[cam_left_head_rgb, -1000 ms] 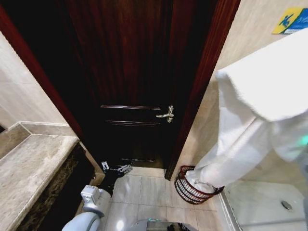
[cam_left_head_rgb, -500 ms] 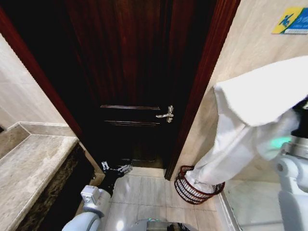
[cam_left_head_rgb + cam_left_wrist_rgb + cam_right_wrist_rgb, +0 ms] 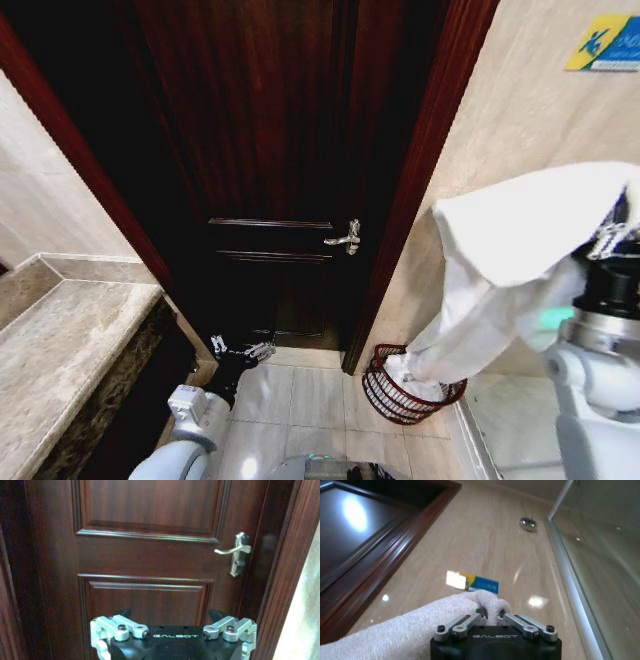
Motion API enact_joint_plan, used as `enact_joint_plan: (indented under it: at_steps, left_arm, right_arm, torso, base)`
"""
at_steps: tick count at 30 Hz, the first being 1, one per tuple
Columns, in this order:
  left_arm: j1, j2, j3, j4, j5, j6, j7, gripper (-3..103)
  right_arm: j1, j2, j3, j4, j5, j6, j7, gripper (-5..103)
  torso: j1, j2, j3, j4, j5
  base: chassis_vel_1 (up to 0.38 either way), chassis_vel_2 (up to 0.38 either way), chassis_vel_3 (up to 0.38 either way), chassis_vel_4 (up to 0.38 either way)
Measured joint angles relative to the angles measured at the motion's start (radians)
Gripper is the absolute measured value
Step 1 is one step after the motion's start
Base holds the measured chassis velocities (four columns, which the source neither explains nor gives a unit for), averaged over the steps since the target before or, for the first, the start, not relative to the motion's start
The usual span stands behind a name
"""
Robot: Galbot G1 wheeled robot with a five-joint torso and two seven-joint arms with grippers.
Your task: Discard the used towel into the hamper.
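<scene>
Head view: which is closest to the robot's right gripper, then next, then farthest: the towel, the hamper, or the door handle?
1. The towel, held in the right gripper, at the right.
2. The hamper, on the floor below, with the towel's end hanging into it.
3. The door handle, on the dark door toward the middle.

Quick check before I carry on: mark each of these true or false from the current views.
1. The right hand is shut on the towel. True.
2. The towel's lower end reaches into the hamper. True.
3. The hamper stands on the stone ledge. False: it stands on the tiled floor beside the door frame.
4. The left hand grips the door handle. False: it hangs low in front of the door, open and holding nothing.
5. The door is closed. True.
</scene>
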Motion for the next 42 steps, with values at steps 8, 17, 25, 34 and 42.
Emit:
enact_joint_plan:
  at_steps: [8,17,25,34,42]
  left_arm:
    - [0.0,0.0,0.0,0.0,0.0,0.0,0.0,100]
    - [0.0,0.0,0.0,0.0,0.0,0.0,0.0,100]
    - [0.0,0.0,0.0,0.0,0.0,0.0,0.0,100]
    - [0.0,0.0,0.0,0.0,0.0,0.0,0.0,100]
    - [0.0,0.0,0.0,0.0,0.0,0.0,0.0,100]
  right_arm:
    - [0.022,0.01,-0.029,-0.102,-0.023,0.038,-0.002,7]
    - [0.056,0.033,-0.06,-0.229,-0.057,0.081,-0.019,7]
    - [0.045,0.078,-0.09,-0.288,-0.072,0.105,-0.024,7]
    - [0.021,0.114,-0.117,-0.35,-0.063,0.13,-0.021,7]
    - [-0.022,0.168,-0.139,-0.35,-0.038,0.13,-0.008,7]
  torso:
    - [0.0,0.0,0.0,0.0,0.0001]
    - [0.0,0.0,0.0,0.0,0.0001]
    - [0.0,0.0,0.0,0.0,0.0001]
    - [0.0,0.0,0.0,0.0,0.0001]
    - [0.0,0.0,0.0,-0.0001,0.0002]
  base:
    - [0.0,0.0,0.0,0.0]
    - [0.0,0.0,0.0,0.0]
    - [0.0,0.0,0.0,0.0]
    - [0.0,0.0,0.0,0.0]
    - [0.0,0.0,0.0,0.0]
